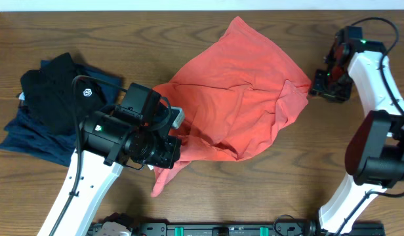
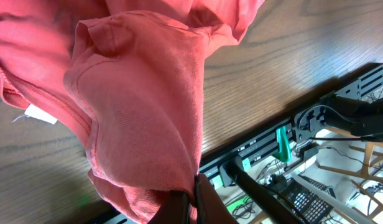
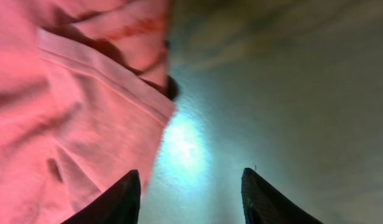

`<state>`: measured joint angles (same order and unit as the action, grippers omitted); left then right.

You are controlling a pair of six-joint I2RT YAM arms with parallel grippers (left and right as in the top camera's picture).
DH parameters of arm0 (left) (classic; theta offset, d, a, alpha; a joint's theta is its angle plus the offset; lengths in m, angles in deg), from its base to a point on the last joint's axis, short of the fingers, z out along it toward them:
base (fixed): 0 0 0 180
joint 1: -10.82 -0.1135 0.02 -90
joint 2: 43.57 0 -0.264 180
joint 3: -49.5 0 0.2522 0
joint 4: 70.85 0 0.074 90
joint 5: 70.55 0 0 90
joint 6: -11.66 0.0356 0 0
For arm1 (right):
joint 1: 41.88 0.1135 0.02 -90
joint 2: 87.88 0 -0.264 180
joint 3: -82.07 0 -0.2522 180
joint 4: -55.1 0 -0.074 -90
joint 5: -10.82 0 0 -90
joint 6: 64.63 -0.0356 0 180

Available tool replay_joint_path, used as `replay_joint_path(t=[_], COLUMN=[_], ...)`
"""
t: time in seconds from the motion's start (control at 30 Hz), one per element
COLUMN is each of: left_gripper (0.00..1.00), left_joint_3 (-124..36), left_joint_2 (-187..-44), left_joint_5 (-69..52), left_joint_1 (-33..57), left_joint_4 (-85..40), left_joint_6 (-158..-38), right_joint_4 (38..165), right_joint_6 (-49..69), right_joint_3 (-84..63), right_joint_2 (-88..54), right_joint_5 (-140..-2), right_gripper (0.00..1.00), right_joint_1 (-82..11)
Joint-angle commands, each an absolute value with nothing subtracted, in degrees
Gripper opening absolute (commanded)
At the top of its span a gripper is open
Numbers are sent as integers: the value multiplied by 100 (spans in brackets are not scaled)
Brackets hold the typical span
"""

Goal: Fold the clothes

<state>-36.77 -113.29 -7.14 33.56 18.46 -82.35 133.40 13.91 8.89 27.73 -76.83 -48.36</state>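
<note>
Overhead, shirt: I've got the coral shirt (image 1: 235, 98) crumpled in a loose heap mid-table (image 1: 189, 26), with one corner peaking toward the far edge.
Overhead, left gripper: my left gripper (image 1: 170, 152) sits at the heap's near-left edge. Its tips are hidden under the wrist housing, and a tail of red cloth trails out below it.
Overhead, right gripper: my right gripper (image 1: 318, 84) is at the shirt's right edge, just beside a sleeve hem. From up here I can't tell whether it touches.
Overhead, pile: a black garment (image 1: 51, 92) with a small white logo lies on a navy one (image 1: 31, 141), off to the left of the shirt.
Left wrist, jaws: clamped on a pinch of shirt fabric at the bottom of the frame. The cloth rises from the pinch in a lifted, draped fold.
Left wrist, tag: a white tag (image 2: 39, 114) shows at the fabric's left side, over the wood.
Left wrist, background: a black rail (image 2: 266, 149) runs along the table edge.
Right wrist, jaws: standing apart, with bare tabletop in the gap and nothing held.
Right wrist, shirt: its hemmed edge fills the left of the frame, and one finger (image 3: 120, 199) is just beside it. The picture is blurred, so I can't call contact.
</note>
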Motion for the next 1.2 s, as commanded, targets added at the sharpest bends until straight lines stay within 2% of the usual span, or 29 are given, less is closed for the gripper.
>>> replay_joint_path(t=[0.0,0.17,0.3,0.33,0.37,0.4,0.43,0.7,0.93,1.17], left_gripper=[6,6,6,6,6,6,6,6,6,6], left_joint_3=[-3646,-3646,-3646,-3646,-3646,-3646,-3646,-3646,-3646,-3668], left_joint_2=[-11320,-11320,-11320,-11320,-11320,-11320,-11320,-11318,-11318,-11305], left_joint_5=[-683,-683,-683,-683,-683,-683,-683,-683,-635,545], left_joint_1=[3378,3378,3378,3378,3378,3378,3378,3378,3378,3358], left_joint_4=[1846,1846,1846,1844,1844,1846,1846,1844,1477,609], left_joint_6=[-8139,-8141,-8159,-8161,-8161,-8161,-8178,-8205,-8207,-9018], right_joint_4=[13222,13049,12925,12903,12879,12863,12844,13123,13534,13565], right_joint_6=[1472,1472,1474,1472,1472,1472,1469,1463,567,1284], right_joint_3=[827,827,827,827,827,827,827,917,956,1116], right_joint_2=[2998,3414,3678,3700,3730,3735,3735,3442,3186,2725], right_joint_5=[-7469,-7460,-7463,-7460,-7463,-7463,-7463,-7548,-9097,-7532], right_gripper=[54,55,49,43,31,12,1,1,1,1], right_joint_1=[-4659,-4556,-4523,-4519,-4519,-4521,-4523,-4875,-5675,-6484])
